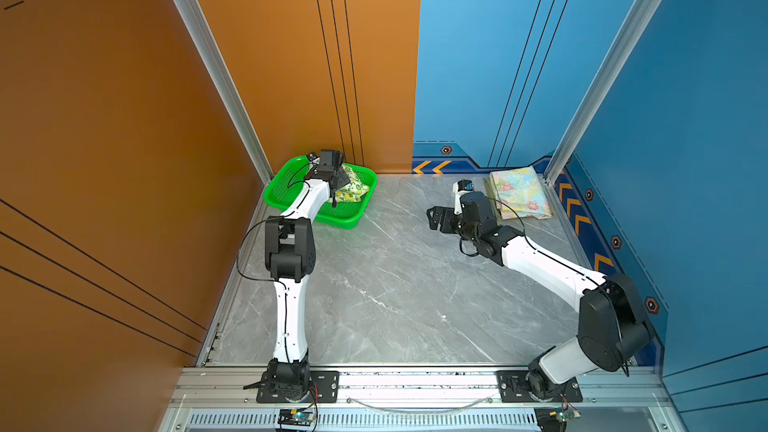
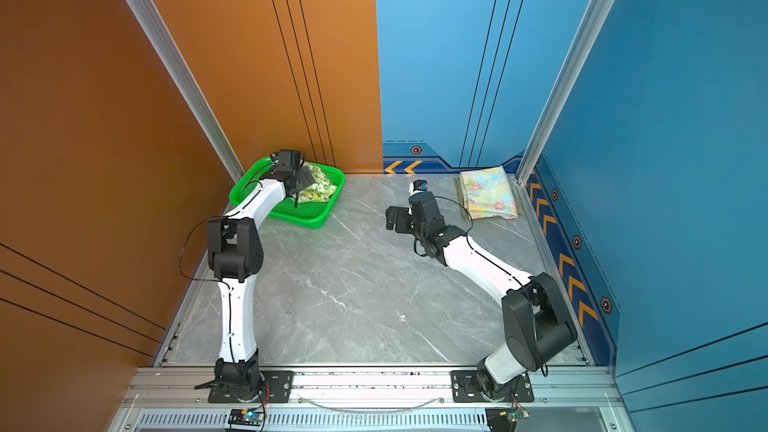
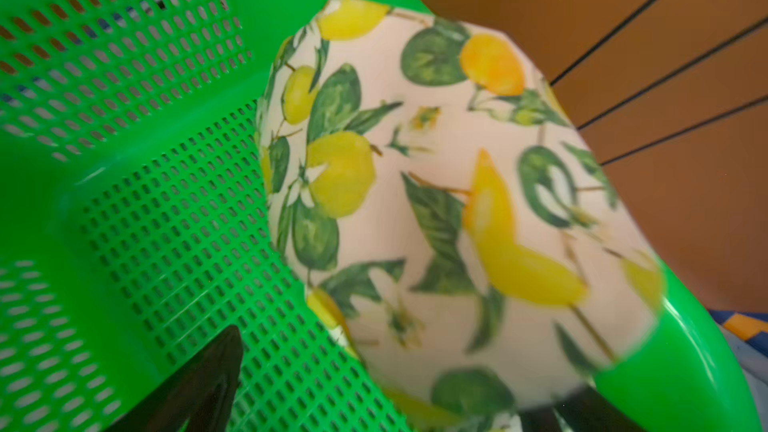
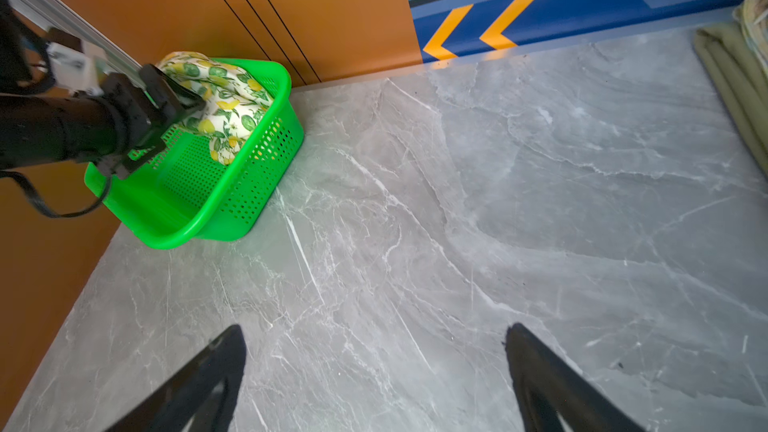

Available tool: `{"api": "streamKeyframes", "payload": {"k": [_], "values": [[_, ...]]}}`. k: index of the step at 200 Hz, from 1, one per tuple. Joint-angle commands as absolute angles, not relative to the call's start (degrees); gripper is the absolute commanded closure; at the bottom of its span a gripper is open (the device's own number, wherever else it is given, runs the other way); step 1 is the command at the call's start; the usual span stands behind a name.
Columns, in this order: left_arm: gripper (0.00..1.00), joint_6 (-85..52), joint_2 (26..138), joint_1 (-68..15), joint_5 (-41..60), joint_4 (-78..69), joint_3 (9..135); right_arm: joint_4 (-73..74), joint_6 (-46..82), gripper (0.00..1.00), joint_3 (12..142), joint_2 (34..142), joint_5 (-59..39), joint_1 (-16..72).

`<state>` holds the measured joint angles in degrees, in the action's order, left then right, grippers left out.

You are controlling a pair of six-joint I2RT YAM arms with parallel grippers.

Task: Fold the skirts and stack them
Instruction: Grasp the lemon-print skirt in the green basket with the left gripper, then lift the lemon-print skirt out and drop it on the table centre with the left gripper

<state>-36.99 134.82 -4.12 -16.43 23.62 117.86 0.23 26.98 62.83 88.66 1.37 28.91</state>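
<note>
The white lemon-print skirt (image 1: 352, 191) (image 2: 319, 190) lies bunched in the far right part of the green basket (image 1: 338, 220) (image 2: 305, 222). My left gripper (image 1: 337, 188) (image 3: 386, 380) reaches into the basket and stands open. One finger is over the mesh floor, and the lemon skirt (image 3: 457, 201) bulges between the jaws. The pastel flowered skirt (image 1: 519, 193) (image 2: 488, 193) lies folded in the back right corner on the folded olive skirt (image 4: 731, 76). My right gripper (image 1: 434, 218) (image 4: 374, 334) hovers open and empty over the grey tabletop, left of that pile.
The basket (image 4: 249, 184) sits in the back left corner against the orange wall. Blue walls close the back right and right sides. The marble tabletop (image 1: 395, 292) spreads between both arms. A metal rail (image 1: 415, 376) with both arm bases runs along the front edge.
</note>
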Motion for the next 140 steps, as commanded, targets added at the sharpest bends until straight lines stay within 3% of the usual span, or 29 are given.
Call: {"api": "streamKeyframes", "payload": {"k": [1, 6, 17, 25, 33, 41, 94, 140], "values": [[0.06, -44.46, 138.56, -2.35, -12.17, 17.8, 121.59, 1.4, 26.91, 0.04, 64.17, 88.0, 3.93, 28.63], [0.12, -45.28, 139.4, -2.09, -10.83, 16.29, 121.71, 1.07, 26.74, 0.04, 64.45, 87.98, 3.93, 28.65], [0.5, -46.56, 140.56, -1.72, -8.76, 14.52, 122.25, 0.26, 26.63, 0.05, 65.16, 87.76, 4.12, 28.51], [0.72, -47.01, 140.62, -1.65, -7.48, 14.42, 122.64, 0.0, 26.63, 0.06, 65.3, 87.4, 4.05, 28.46], [0.89, -46.51, 139.84, -1.64, -6.19, 14.35, 122.62, 0.13, 26.63, 0.07, 65.31, 86.91, 4.16, 28.37], [1.0, -45.19, 138.32, -1.99, -5.44, 14.26, 122.16, 0.39, 26.71, 0.07, 65.18, 86.44, 4.36, 28.39], [1.0, -40.33, 118.32, -3.18, -2.22, 11.34, 108.98, 1.87, 30.37, 0.09, 63.89, 82.91, 1.97, 26.84], [1.0, -35.46, 102.17, -8.28, 3.91, 11.34, 104.1, -0.96, 30.68, 0.09, 59.79, 73.07, 5.07, 25.77]]}}
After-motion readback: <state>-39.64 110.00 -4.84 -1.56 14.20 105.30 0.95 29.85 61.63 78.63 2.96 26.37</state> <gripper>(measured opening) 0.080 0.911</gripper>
